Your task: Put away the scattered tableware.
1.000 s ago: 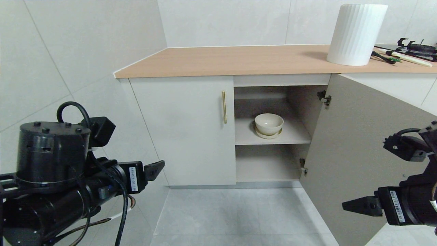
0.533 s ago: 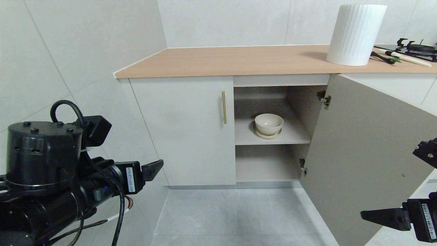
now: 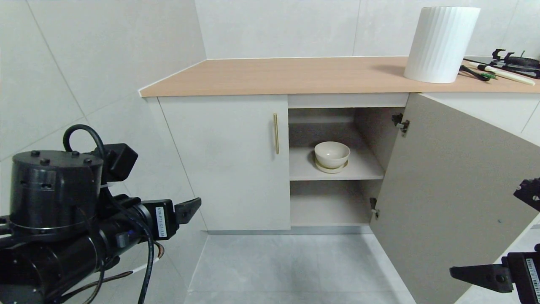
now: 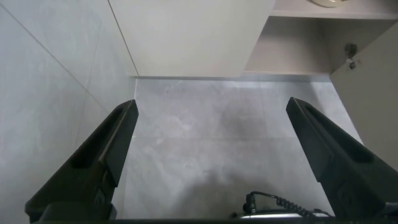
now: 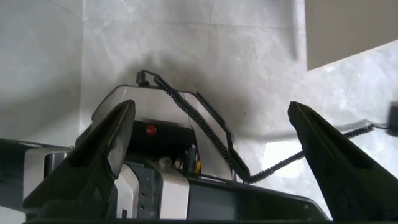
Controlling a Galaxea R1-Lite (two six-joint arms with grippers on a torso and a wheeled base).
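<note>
The head view takes in the bowl [image 3: 332, 153], sitting on a saucer [image 3: 331, 168] on the upper shelf [image 3: 365, 166] of the open cabinet [image 3: 228, 160], far ahead between the arms. The wrist views look down on grey floor tiles [image 4: 211, 134], where the left gripper [image 4: 210, 109] and right gripper [image 5: 211, 109] each have fingers [image 4: 106, 155] spread wide, holding nothing. In the head view the right gripper is cut off at the near right edge. A white ribbed canister [image 3: 441, 42] and some indistinct utensils [image 3: 502, 71] stand on the wooden counter [image 3: 274, 76], far right.
</note>
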